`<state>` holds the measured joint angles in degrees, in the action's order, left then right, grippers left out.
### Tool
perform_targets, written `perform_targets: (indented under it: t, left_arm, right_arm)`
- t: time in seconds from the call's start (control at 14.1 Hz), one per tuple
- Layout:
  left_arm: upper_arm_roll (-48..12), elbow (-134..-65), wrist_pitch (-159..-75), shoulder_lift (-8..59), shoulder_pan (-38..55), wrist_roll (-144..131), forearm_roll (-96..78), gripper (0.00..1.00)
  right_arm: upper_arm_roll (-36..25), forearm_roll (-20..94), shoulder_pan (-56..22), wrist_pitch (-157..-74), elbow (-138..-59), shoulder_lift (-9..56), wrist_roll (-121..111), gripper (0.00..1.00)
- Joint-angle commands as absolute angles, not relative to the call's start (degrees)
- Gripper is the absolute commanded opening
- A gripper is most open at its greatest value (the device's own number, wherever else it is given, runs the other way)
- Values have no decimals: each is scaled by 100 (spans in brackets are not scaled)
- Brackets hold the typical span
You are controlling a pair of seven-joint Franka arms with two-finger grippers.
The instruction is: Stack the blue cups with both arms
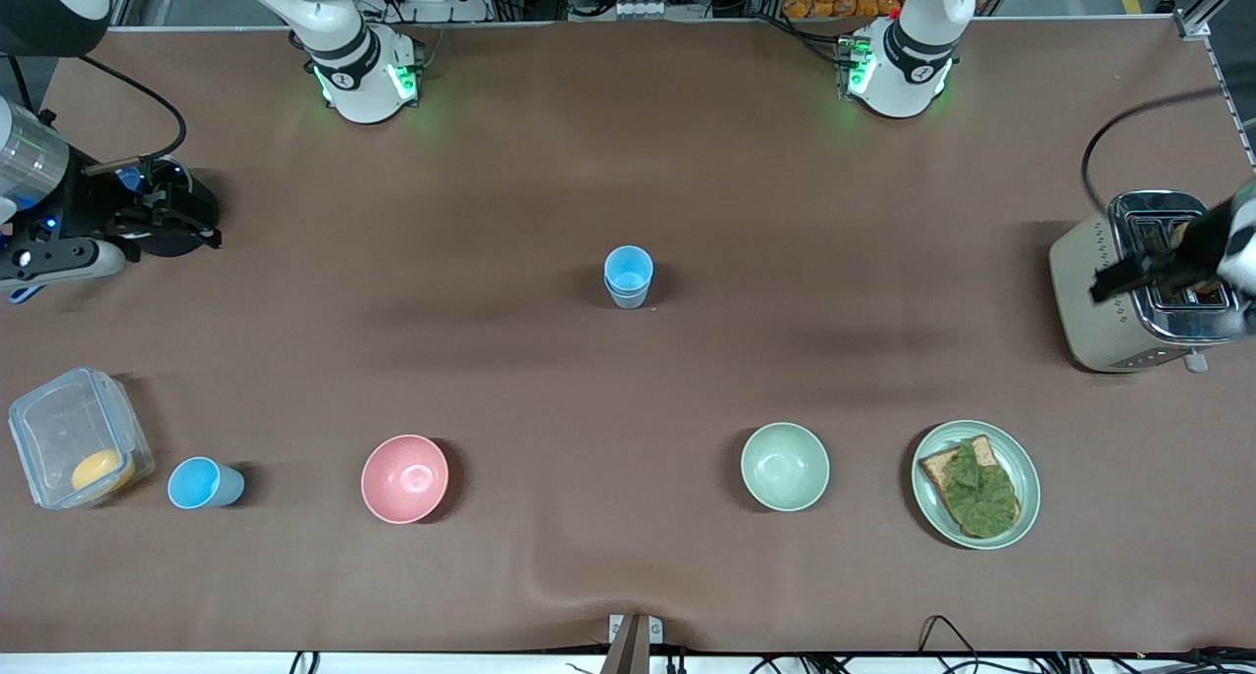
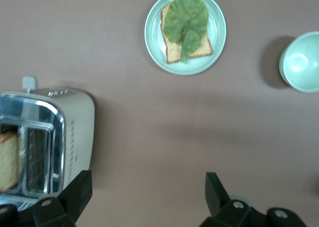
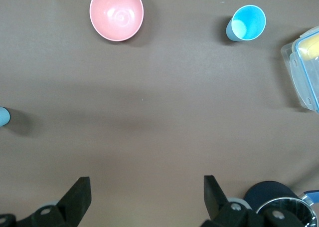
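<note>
Two blue cups stand nested in one stack at the middle of the table; only their edge shows in the right wrist view. A third blue cup stands alone and upright near the front edge, between the clear container and the pink bowl; it also shows in the right wrist view. My right gripper is open and empty at the right arm's end of the table. My left gripper is open and empty over the toaster.
A clear lidded container with something yellow, a pink bowl, a pale green bowl and a plate with toast and lettuce line the front. A toaster stands at the left arm's end. A dark round object sits by the right gripper.
</note>
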<state>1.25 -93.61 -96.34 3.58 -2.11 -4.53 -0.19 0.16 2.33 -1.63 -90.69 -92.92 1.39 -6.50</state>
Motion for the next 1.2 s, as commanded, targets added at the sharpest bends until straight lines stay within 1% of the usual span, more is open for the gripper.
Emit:
perform_targets:
  t: [0.0,0.35,0.49,0.64,1.13]
  left_arm:
    - [18,-9493,-9519,-34,-88,-422,-114,100]
    - [-334,-9282,-9519,-44,-79,-483,-79,100]
    - [-378,-9264,-9519,-70,-79,-379,-79,100]
    - [-413,-9089,-9519,8,-62,-439,-79,100]
    - [-422,-9097,-9519,44,-44,-466,-70,100]
  right_arm:
    - [141,202,17,-9000,-9229,141,-668,100]
    - [141,202,132,-9035,-9237,167,-668,100]
    - [141,202,132,-9035,-9246,167,-668,100]
    - [141,202,132,-9026,-9246,158,-668,100]
    - [149,202,123,-9035,-9246,167,-668,100]
